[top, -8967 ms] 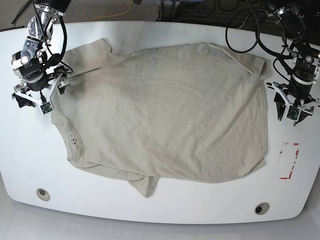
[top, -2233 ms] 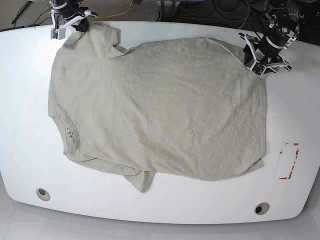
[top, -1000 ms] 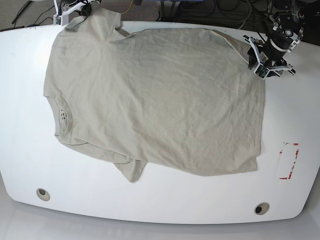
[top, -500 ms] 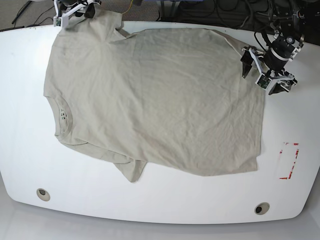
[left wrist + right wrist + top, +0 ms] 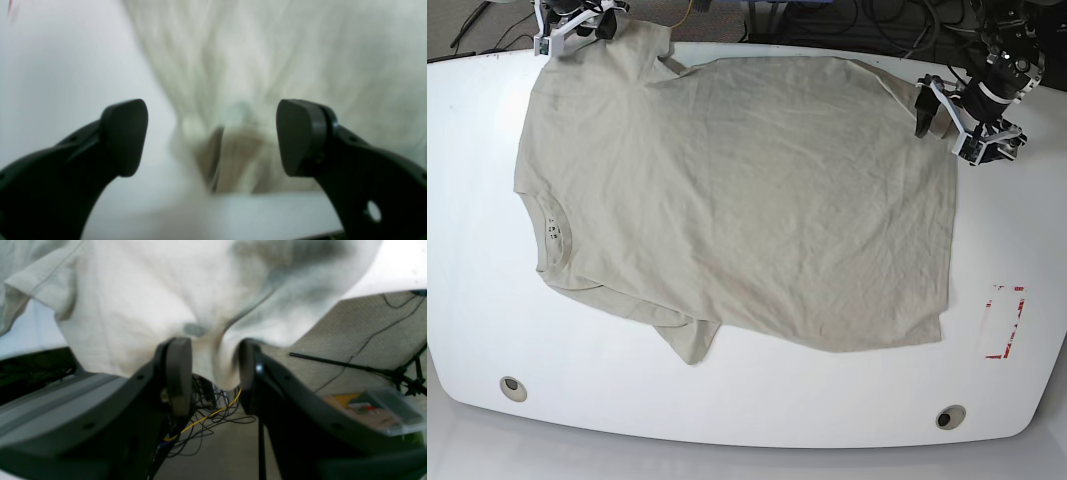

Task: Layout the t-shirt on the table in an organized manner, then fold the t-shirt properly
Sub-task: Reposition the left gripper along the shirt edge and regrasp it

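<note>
Table (image 5: 467, 210), white and glossy, carrying two grommet holes (image 5: 513, 388) and a red tape rectangle (image 5: 1005, 322) near one end. T-shirt (image 5: 737, 190) spread flat across most of it, collar toward the base view's left, one sleeve reaching the far edge. Left gripper (image 5: 211, 136) released, jaws wide apart, hovering at the hem corner without touching. Right gripper (image 5: 211, 370) at the far sleeve, jaws partly parted with fabric between them; grip uncertain.
</note>
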